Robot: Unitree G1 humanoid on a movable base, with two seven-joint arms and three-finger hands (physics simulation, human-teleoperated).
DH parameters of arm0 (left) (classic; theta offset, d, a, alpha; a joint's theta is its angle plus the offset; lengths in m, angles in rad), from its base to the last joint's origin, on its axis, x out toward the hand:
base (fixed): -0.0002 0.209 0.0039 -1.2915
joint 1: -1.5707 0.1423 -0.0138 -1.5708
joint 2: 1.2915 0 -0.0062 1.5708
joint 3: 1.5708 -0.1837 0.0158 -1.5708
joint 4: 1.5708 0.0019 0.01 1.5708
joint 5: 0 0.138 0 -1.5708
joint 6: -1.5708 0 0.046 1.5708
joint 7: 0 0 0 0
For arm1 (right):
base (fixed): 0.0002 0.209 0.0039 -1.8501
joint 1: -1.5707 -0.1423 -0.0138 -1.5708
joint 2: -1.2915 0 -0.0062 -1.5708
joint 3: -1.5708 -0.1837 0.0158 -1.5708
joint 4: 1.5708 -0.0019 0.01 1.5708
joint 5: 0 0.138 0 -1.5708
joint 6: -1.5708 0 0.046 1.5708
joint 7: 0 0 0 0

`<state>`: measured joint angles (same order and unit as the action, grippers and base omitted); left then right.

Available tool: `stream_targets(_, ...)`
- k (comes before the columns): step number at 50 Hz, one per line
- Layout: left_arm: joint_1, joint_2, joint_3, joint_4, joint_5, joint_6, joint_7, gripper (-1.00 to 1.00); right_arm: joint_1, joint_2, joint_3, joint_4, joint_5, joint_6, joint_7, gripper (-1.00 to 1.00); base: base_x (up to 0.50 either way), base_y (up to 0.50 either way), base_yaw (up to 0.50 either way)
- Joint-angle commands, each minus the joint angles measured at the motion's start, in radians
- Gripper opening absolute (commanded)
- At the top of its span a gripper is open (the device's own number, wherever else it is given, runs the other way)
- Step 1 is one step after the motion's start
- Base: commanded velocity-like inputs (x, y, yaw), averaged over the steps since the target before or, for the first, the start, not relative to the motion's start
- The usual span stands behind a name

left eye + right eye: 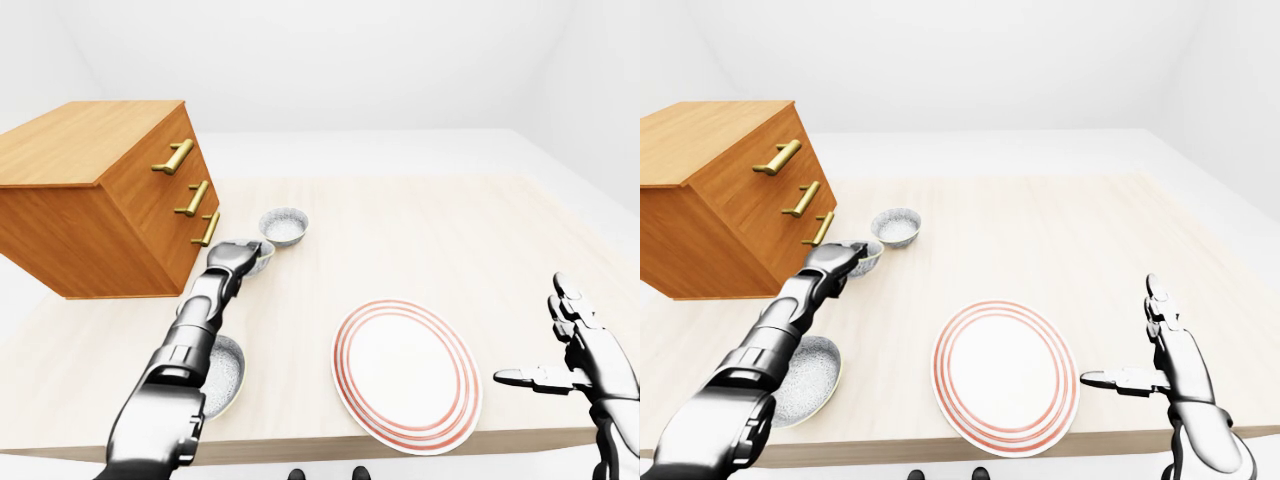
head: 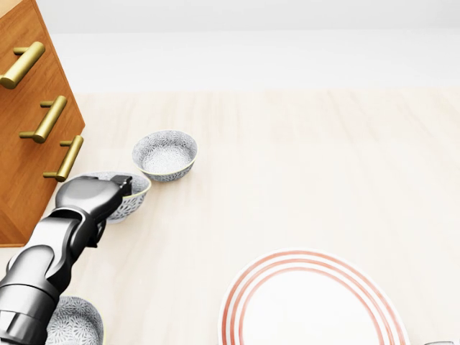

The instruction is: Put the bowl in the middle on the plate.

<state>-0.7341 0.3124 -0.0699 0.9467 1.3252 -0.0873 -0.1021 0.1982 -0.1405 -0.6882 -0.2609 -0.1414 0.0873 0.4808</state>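
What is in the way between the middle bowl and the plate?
Nothing that shows. Only bare table lies between the middle bowl and the plate. The left hand is at that bowl.
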Motion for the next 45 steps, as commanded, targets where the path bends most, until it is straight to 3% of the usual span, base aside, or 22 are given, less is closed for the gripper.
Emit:
stream_targets(1,0.016,0.013,0.028,-0.105,0.005,0.000,-0.083,-1.00,-0.001,-0.001,0.001,0.005,-0.002,0.000,0.000,1.00,0.00,0.00,0.00)
stream_targets(12,0.036,0.012,0.050,-0.230,-0.005,0.000,-0.149,-1.00,0.004,0.001,0.003,-0.009,-0.007,0.000,0.004,1.00,0.00,0.00,0.00)
stream_targets(31,0.071,-0.007,0.049,-0.290,0.007,0.000,-0.157,-1.00,0.003,0.002,0.008,0.001,-0.014,0.000,0.006,1.00,0.00,0.00,0.00)
stream_targets(45,0.138,-0.049,0.070,-0.640,-0.004,0.000,-0.336,-1.00,0.003,0.002,0.011,0.004,-0.023,0.000,0.009,1.00,0.00,0.00,0.00)
